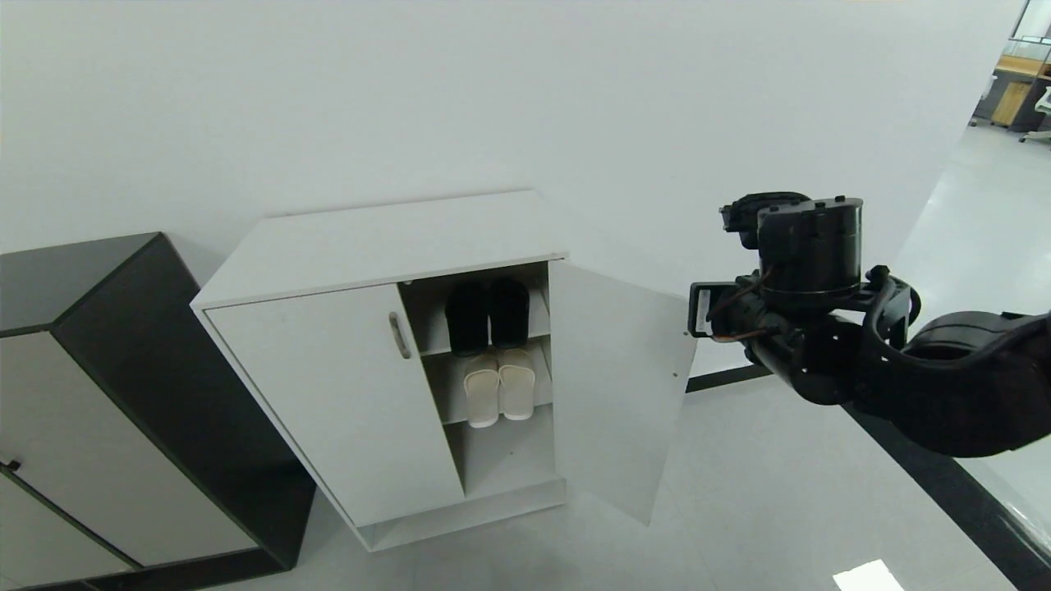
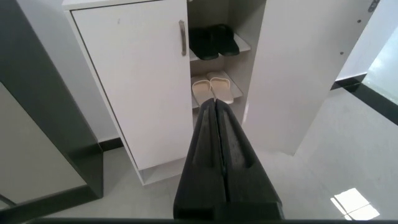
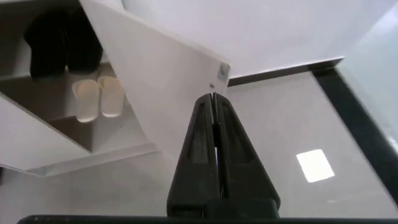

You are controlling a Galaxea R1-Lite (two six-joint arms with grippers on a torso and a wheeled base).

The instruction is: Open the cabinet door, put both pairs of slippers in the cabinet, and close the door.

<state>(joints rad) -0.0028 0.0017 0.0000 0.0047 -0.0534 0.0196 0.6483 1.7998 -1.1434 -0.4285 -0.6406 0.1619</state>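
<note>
Left wrist view: left gripper (image 2: 216, 109), fingers pressed together, hangs clear before the white two-door cabinet (image 1: 369, 238). Black foam slippers (image 1: 488, 316) lie on its top shelf and cream foam slippers (image 1: 498, 384) below, both stowed. Right gripper (image 3: 213, 102), fingers together, sits just beside the free edge of the open white door (image 1: 616, 386), seemingly to push it shut.

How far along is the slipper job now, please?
Done: the right door stands open, the black slippers sit on the upper shelf and the white slippers on the one below. In hand: the right gripper, fingers shut, is by the door's free edge. Left: swinging that door closed.
</note>
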